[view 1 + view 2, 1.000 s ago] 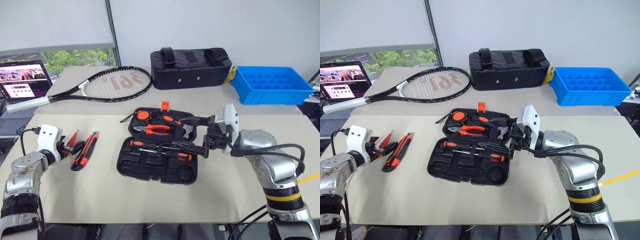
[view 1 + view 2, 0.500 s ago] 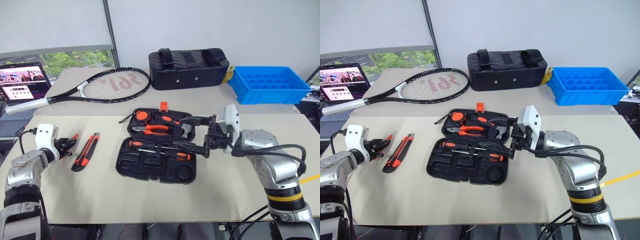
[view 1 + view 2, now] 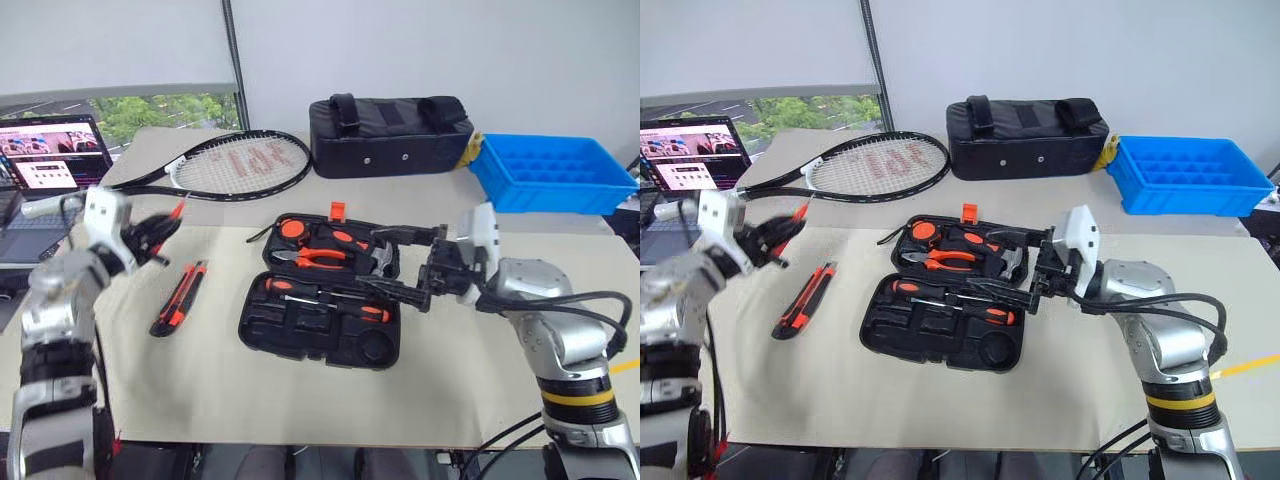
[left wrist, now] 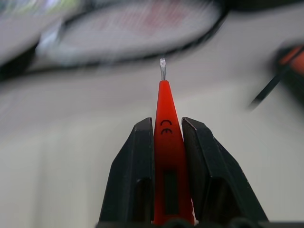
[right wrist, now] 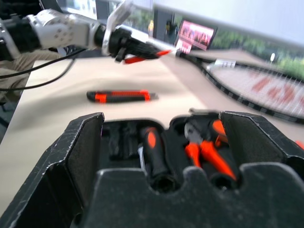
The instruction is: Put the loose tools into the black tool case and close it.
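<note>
A "CE" mark stands on the slim red screwdriver (image 4: 167,156); nothing else is legible.

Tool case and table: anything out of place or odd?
Nothing damaged or spilled. The case lies open with tools seated. The knife lies loose on the table, left of the case. The left gripper holds the red screwdriver in the air; the right gripper hovers open over the case.

Case (image 3: 320,335) open w/ tools; knife (image 3: 179,297) loose; red driver (image 4: 167,156) gripped.
</note>
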Motion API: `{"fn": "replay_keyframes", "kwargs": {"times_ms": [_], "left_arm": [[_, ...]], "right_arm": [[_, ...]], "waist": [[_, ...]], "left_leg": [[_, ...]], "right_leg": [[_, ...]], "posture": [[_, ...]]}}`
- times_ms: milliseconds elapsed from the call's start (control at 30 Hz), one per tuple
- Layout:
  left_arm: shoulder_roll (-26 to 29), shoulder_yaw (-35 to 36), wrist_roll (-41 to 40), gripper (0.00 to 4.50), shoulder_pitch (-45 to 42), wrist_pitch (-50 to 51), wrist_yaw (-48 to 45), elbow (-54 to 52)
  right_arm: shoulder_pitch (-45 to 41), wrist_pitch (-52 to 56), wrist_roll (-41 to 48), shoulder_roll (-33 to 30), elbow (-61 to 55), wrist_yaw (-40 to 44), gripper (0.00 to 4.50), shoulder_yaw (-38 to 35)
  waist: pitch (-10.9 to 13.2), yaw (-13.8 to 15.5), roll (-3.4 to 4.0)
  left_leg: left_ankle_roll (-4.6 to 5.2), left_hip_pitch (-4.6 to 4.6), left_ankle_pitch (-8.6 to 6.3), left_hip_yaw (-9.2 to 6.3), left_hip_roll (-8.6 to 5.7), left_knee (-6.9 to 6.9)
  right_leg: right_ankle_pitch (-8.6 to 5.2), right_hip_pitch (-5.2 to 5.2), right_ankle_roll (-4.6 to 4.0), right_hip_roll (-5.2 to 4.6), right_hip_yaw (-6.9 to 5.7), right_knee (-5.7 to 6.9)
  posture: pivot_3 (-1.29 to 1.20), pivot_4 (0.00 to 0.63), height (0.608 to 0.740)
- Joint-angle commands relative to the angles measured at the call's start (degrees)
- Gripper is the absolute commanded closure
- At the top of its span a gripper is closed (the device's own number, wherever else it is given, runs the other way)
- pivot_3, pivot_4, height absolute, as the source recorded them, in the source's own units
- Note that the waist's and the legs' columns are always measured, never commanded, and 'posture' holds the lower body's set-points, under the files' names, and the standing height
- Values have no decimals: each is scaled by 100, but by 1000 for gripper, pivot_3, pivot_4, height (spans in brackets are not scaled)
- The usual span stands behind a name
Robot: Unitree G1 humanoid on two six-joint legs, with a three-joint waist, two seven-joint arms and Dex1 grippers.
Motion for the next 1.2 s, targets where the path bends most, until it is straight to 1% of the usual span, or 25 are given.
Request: {"fn": "replay_keyframes", "kwargs": {"times_ms": [33,133,267,367,500,600,933,1200], "left_arm": [[-147,-781,-171,4050,-480,84,-1100,-526],[-326,-1807,167,4050,-653,-85,-1926,-935],[-497,-2983,920,4050,-679,-738,-2607,-1041],[-619,-3357,1168,4050,-720,-930,-2805,-938],[-600,-3557,1486,4050,-733,-1058,-2871,-691],[-609,-3538,1658,4050,-775,-995,-2773,-538],[-377,-3485,1789,4050,-557,-948,-2890,-617],[-279,-3477,1905,4050,-446,-960,-2795,-562]], "right_arm": [[225,-393,-26,-205,36,105,0,-343],[542,-591,-122,-458,90,231,0,-505],[920,-778,-183,-632,-7,172,0,-700],[1123,-851,-183,-634,-176,48,0,-790],[1367,-836,-165,-623,-432,-119,0,-899],[1504,-878,-157,-619,-509,-150,0,-936],[1708,-1037,-169,-676,-502,-65,0,-919],[1815,-897,-66,-886,-478,248,0,-893]], "waist": [[0,0,0],[0,-3,1],[1,-46,2],[2,-60,3],[2,-63,3],[2,-39,3],[2,-10,3],[2,2,3]], "left_leg": [[1,-1,0,2,-1,0],[2,-4,0,7,-1,2],[3,-10,0,10,12,2],[4,-10,0,9,13,2],[6,-9,0,9,13,4],[8,-9,-1,8,13,7],[9,-9,-2,7,12,13],[9,-7,-2,6,12,15]], "right_leg": [[0,2,0,14,2,-1],[0,2,1,38,11,-10],[0,2,0,66,24,-40],[-1,2,-1,72,28,-44],[-1,1,-1,70,34,-49],[-1,1,0,68,31,-52],[-1,2,0,68,31,-48],[-1,4,0,67,30,-48]], "posture": [[0,150,729],[0,150,729],[0,150,729],[0,150,729],[0,150,729],[0,150,729],[0,150,729],[0,150,729]]}}
